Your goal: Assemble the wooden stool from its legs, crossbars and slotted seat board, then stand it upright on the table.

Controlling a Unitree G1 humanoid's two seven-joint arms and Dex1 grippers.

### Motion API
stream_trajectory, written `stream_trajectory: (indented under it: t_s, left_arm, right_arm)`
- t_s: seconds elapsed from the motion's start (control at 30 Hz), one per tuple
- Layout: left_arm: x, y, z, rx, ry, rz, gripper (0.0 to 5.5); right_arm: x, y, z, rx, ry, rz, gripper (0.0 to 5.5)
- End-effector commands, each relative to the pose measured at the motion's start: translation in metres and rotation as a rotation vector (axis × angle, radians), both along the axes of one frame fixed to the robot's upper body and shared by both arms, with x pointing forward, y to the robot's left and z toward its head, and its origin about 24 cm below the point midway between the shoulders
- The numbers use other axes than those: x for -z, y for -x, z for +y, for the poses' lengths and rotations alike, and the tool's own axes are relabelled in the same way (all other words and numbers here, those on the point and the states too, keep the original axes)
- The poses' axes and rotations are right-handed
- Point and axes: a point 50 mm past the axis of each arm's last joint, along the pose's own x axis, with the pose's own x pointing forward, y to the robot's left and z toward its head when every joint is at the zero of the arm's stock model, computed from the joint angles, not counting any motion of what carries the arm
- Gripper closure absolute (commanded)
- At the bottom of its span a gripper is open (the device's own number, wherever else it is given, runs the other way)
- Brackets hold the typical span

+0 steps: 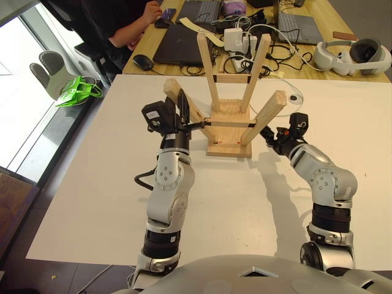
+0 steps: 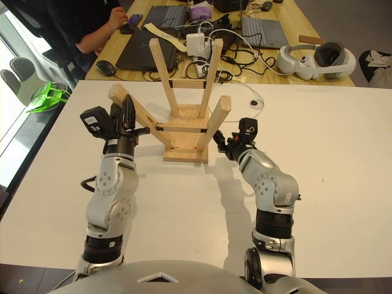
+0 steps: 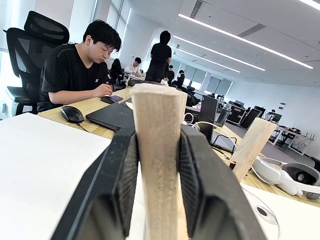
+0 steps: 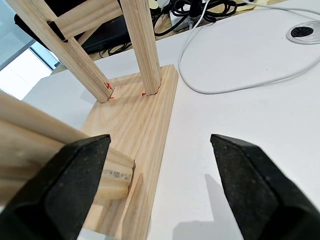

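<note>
The wooden stool stands upside down on the white table, its slotted seat board (image 1: 228, 147) flat on the surface and all legs pointing up, joined by crossbars (image 1: 231, 124). My left gripper (image 1: 184, 114) is shut on the near left leg (image 3: 157, 145), high up near its free end, one finger (image 3: 122, 185) on each side. My right gripper (image 1: 267, 133) is open low beside the near right leg (image 1: 267, 113). In the right wrist view that leg (image 4: 35, 132) lies by one finger (image 4: 75, 190), and the seat board (image 4: 142, 117) lies between the fingers.
A white cable (image 4: 235, 85) and a round grommet (image 4: 304, 34) lie on the table behind the stool. The wooden desk (image 1: 147, 49) beyond holds laptops, a mouse, chargers and a headset (image 1: 355, 55). The table's left edge (image 1: 73, 165) drops to the floor.
</note>
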Motion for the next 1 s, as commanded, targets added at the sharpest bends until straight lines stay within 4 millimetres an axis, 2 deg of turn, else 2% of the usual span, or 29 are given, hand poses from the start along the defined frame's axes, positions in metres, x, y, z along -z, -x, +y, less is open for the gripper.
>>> stream_trajectory:
  t_s: [0.03,0.37,0.5,0.67,0.8,1.0]
  left_arm:
    - [0.006,0.007,-0.010,0.027,-0.058,0.084,4.48]
    - [0.021,0.009,-0.024,0.107,-0.151,0.219,4.48]
    - [0.023,0.004,-0.018,0.100,-0.165,0.291,4.48]
    - [-0.003,0.000,0.002,0.063,-0.130,0.343,4.48]
    - [-0.023,-0.004,0.003,0.090,-0.187,0.353,4.48]
    - [-0.027,-0.018,0.005,0.114,-0.242,0.414,4.48]
  right_arm:
    - [-0.006,-0.003,0.000,0.004,0.009,-0.028,1.76]
    - [-0.007,-0.003,-0.001,0.025,-0.008,-0.049,1.76]
    - [-0.010,-0.004,0.000,0.036,-0.033,-0.070,1.76]
    - [-0.009,-0.002,-0.004,0.057,-0.019,-0.072,1.76]
    - [-0.007,0.001,-0.004,0.065,-0.017,-0.068,1.76]
    - [-0.007,0.000,-0.002,0.059,-0.015,-0.068,1.76]
